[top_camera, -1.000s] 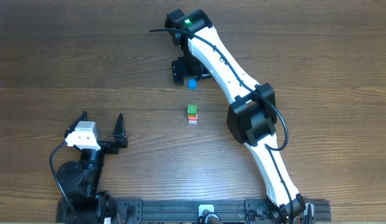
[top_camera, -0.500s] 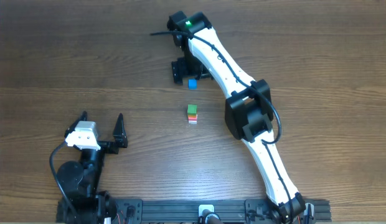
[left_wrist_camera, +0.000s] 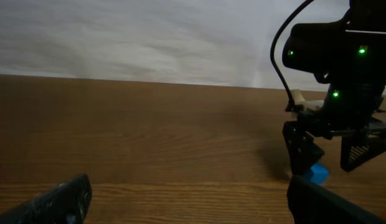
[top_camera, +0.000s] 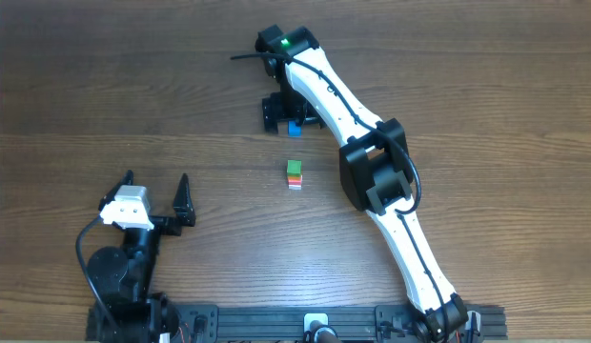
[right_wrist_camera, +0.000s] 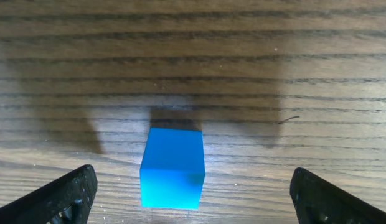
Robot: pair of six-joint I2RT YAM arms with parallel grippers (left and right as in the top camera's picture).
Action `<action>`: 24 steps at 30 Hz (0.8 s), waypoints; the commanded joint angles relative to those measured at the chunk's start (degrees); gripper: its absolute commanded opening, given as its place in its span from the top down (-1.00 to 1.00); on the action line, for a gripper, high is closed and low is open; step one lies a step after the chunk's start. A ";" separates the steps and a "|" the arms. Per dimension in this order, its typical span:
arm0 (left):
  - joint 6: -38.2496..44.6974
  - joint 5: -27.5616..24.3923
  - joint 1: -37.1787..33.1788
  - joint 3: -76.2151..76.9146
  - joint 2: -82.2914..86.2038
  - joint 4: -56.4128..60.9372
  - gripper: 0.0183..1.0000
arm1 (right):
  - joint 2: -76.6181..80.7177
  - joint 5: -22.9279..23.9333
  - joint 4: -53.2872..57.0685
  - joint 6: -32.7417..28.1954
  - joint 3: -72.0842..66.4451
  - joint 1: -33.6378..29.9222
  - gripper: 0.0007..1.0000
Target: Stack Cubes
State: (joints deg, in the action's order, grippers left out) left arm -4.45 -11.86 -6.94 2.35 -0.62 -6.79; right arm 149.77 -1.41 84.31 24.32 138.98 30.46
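A blue cube (right_wrist_camera: 172, 168) lies on the wooden table between the spread fingers of my right gripper (right_wrist_camera: 193, 202), which hangs open just above it. From above, the right gripper (top_camera: 294, 115) is at the far middle of the table with the blue cube (top_camera: 294, 128) at its tips. Nearer to me stands a small stack (top_camera: 295, 174) with a green cube on top and a red one under it. My left gripper (top_camera: 156, 181) stands open at the near left, holding nothing. The left wrist view shows the right gripper (left_wrist_camera: 333, 152) and the blue cube (left_wrist_camera: 317, 173) from the side.
The wooden table (top_camera: 486, 114) is bare around the cubes. The right arm (top_camera: 377, 176) stretches diagonally from the bottom right across the table, passing to the right of the stack.
The right arm has shifted slightly and its gripper has come down closer over the blue cube. The left arm, the stack and the blue cube have not moved.
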 commanded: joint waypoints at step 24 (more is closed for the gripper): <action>0.83 -0.55 -0.31 -0.52 0.42 0.24 -1.00 | 2.01 1.03 -1.55 3.96 0.83 0.61 -0.83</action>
State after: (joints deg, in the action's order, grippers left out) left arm -4.43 -11.86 -6.94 2.35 -0.62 -6.79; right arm 150.41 -1.34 83.05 27.22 138.98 30.52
